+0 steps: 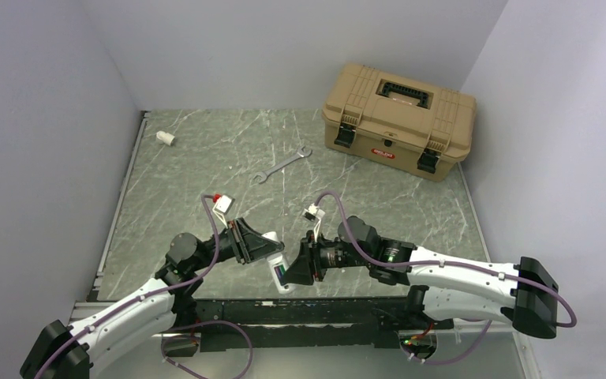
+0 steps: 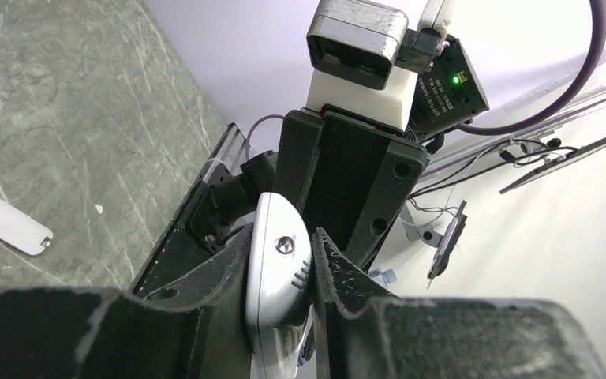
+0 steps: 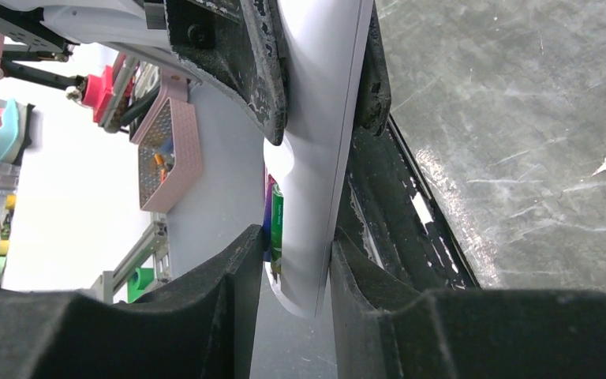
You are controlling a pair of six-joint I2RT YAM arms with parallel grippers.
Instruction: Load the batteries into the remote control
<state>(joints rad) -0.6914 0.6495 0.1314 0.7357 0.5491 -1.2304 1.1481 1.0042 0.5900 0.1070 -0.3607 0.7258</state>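
Op: Right gripper (image 3: 292, 264) fingers sit narrow, clamped on the rounded end of the remote control (image 3: 319, 118). The batteries (image 3: 276, 221), green beside purple, lie in the recess on the face toward one finger.

Rec: Left gripper (image 2: 280, 272)?

Op: Pinched tight on the same remote at its other end, facing the right one. Remote hangs between both tools, over the near edge of the table (image 1: 205, 158).

Rec: Clearance?

Op: Black edge rail (image 3: 387, 205) runs just beside the right fingers. Open tabletop beyond them. Wrench (image 1: 282, 166) and toolbox (image 1: 398, 118) are well apart from both tools. White tab (image 2: 8, 223) lies flat, off to the left tool's side.
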